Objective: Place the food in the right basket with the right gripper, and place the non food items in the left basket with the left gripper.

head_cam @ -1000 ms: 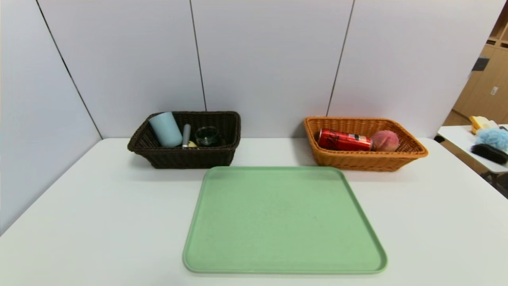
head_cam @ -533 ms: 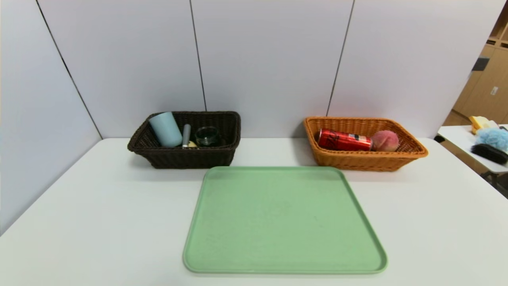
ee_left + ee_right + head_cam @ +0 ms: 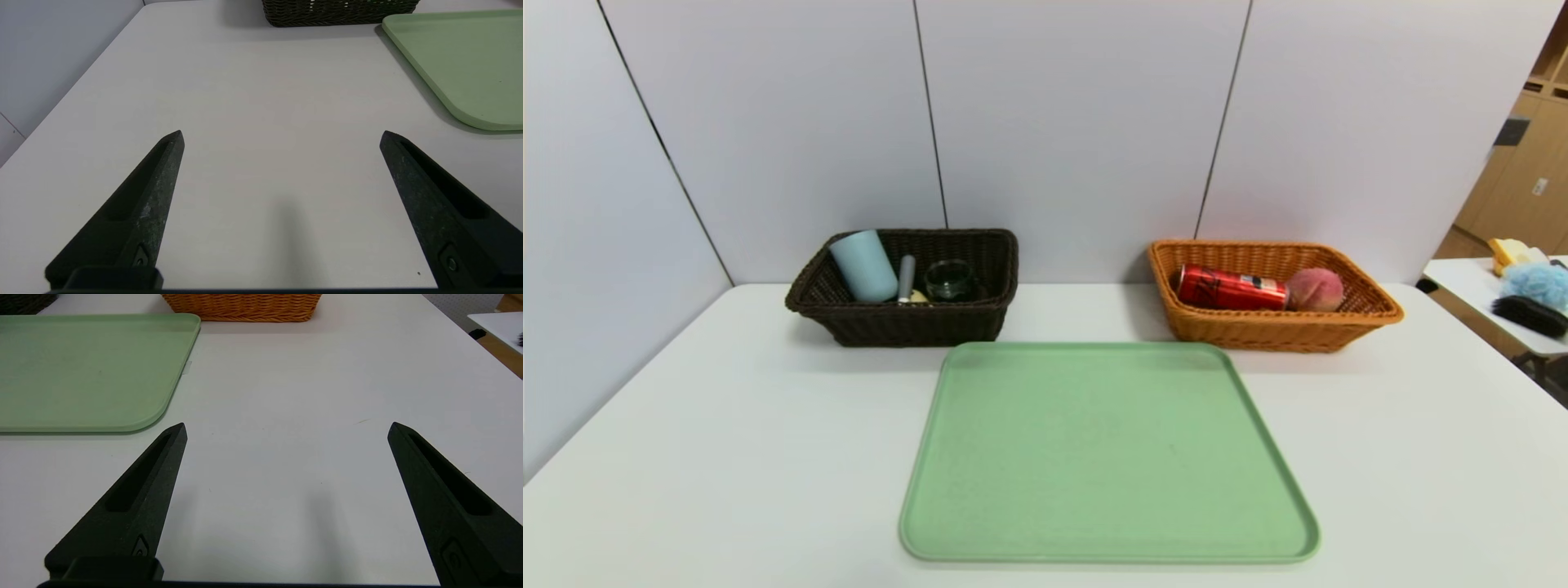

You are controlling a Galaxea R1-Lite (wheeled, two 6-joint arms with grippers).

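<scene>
A: Head view first: where do the sorted things sit?

B: The dark left basket (image 3: 903, 287) holds a pale blue cup (image 3: 864, 265), a grey pen-like stick (image 3: 906, 278) and a small glass jar (image 3: 947, 279). The orange right basket (image 3: 1274, 296) holds a red can (image 3: 1232, 288) lying on its side, its long axis running across the basket, with a peach (image 3: 1313, 290) touching its right end. The green tray (image 3: 1107, 453) between and in front of them is bare.

A: And the claws?

B: Neither shows from the head. The left gripper (image 3: 282, 136) hangs over bare table (image 3: 261, 102) with its fingers spread wide and nothing between them; the tray corner lies toward its inner side and the dark basket ahead. The right gripper (image 3: 288, 428) mirrors it, released and empty, the tray on its inner side and the orange basket straight ahead.

A: So what does any coming move turn on?

B: I judge the sorting finished, since nothing remains on the tray to pick. If a piece were still to go, each basket lies forward of its own arm, well apart from the claw, so the left arm is nearer the dark one and the right arm nearer the orange one.
</scene>
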